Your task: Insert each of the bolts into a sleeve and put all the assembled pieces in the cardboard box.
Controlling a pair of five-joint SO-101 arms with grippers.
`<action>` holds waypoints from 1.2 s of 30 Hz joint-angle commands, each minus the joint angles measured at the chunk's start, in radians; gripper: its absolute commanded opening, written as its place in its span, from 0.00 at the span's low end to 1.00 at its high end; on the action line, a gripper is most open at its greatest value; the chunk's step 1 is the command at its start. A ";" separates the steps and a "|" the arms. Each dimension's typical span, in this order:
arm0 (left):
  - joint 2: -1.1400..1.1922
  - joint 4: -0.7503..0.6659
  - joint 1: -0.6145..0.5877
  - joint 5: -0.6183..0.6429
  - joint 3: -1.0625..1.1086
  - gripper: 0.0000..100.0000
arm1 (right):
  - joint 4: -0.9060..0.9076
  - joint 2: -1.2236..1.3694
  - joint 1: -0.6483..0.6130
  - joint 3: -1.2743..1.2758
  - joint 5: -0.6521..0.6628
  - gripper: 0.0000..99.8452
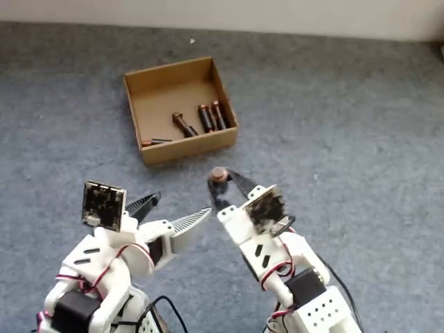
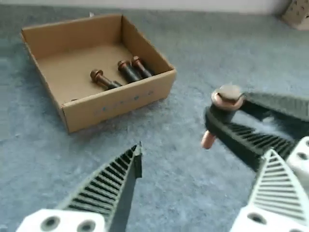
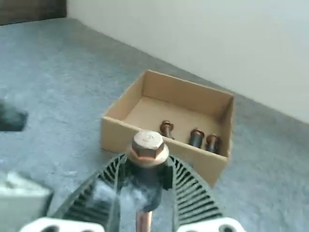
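My right pincer (image 3: 147,163) is pinching a bolt (image 3: 150,146) head up, with the copper tip poking out below the fingers. A dark sleeve (image 3: 142,184) seems to wrap the shank, though the fingers hide most of it. The bolt hangs above the grey counter (image 1: 361,139), just short of the near wall of the box (image 1: 189,148). My left pincer (image 1: 182,203) is spread wide with nothing in it, beside the right one and a little farther from the box. In the box I see three pieces (image 1: 206,118) with copper heads and dark sleeves lying side by side. A fourth lies along the near wall.
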 commanded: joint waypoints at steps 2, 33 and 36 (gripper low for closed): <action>0.005 0.014 -0.173 -0.095 -0.001 0.33 | -0.005 -0.028 0.064 0.005 -0.069 0.01; 0.012 -0.215 -0.303 -0.170 0.458 0.03 | 0.246 0.285 0.062 -0.288 -0.130 0.01; 0.008 -0.203 -0.303 -0.170 0.458 0.03 | 0.245 0.483 0.062 -0.450 -0.130 0.01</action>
